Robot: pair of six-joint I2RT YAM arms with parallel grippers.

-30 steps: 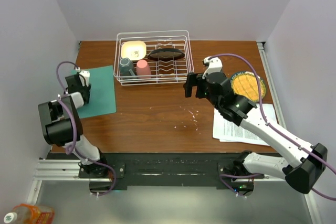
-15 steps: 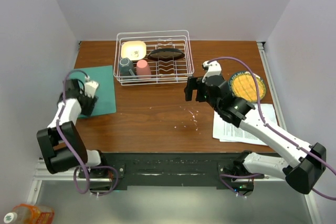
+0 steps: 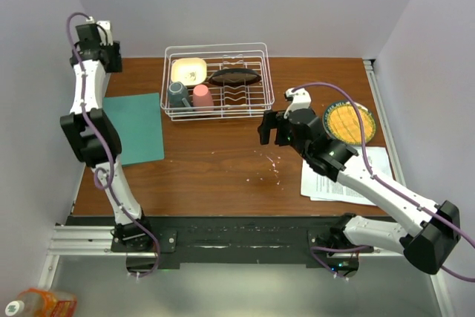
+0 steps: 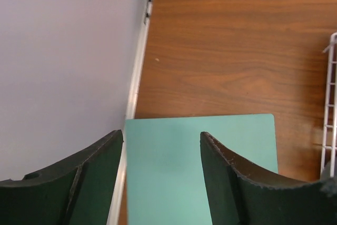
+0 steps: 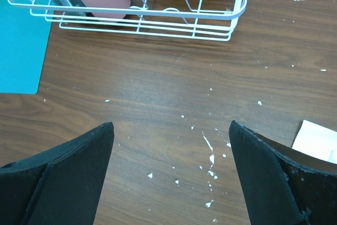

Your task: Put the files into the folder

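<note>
The teal folder [image 3: 137, 128] lies closed and flat at the table's left edge. It also shows in the left wrist view [image 4: 200, 167] and as a corner in the right wrist view [image 5: 21, 40]. The files [image 3: 349, 176], white printed sheets, lie at the right near edge, partly under my right arm; one corner shows in the right wrist view [image 5: 318, 140]. My left gripper [image 3: 113, 59] is raised high near the back left corner, open and empty, looking down on the folder [image 4: 161, 134]. My right gripper [image 3: 271, 130] is open and empty above bare wood mid-table [image 5: 171, 125].
A white wire dish rack [image 3: 219, 113] at the back holds a yellow bowl [image 3: 188, 70], a dark dish, a teal cup and a pink cup [image 3: 202, 97]. A yellow patterned plate [image 3: 350, 122] sits beside the files. White specks dot the wood. Walls close in on the left and right.
My left arm has swung from low over the folder's left edge up to the back left corner, well above the table. My right gripper has barely moved.
</note>
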